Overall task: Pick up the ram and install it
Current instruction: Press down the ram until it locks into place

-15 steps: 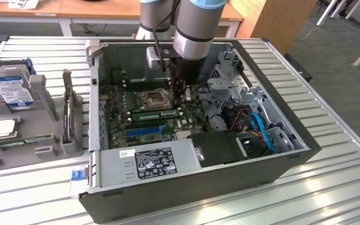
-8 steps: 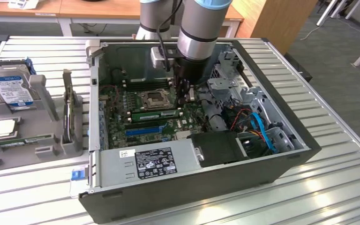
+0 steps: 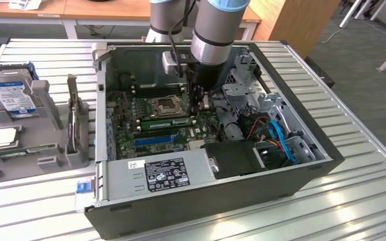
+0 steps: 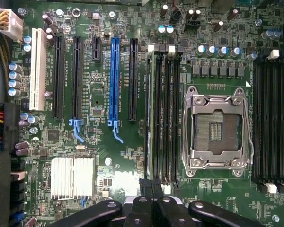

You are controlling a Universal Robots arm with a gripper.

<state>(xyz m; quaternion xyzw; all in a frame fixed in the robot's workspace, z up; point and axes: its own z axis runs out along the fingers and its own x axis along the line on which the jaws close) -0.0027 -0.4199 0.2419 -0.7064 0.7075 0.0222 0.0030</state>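
Observation:
The ram is a long green stick lying in a black slot beside the empty processor socket on the motherboard. In the wrist view the ram stands edge-on in the slot of its bank that lies farthest from the socket. My gripper hangs inside the open case, just above one end of that slot bank. Its black fingertips are pressed together with nothing between them, shut and hovering over the slot ends.
The grey computer case walls in the work area, with a drive cage and cables on the exterior view's right. A parts holder on the exterior view's left carries a hard drive, a square processor chip and an upright board.

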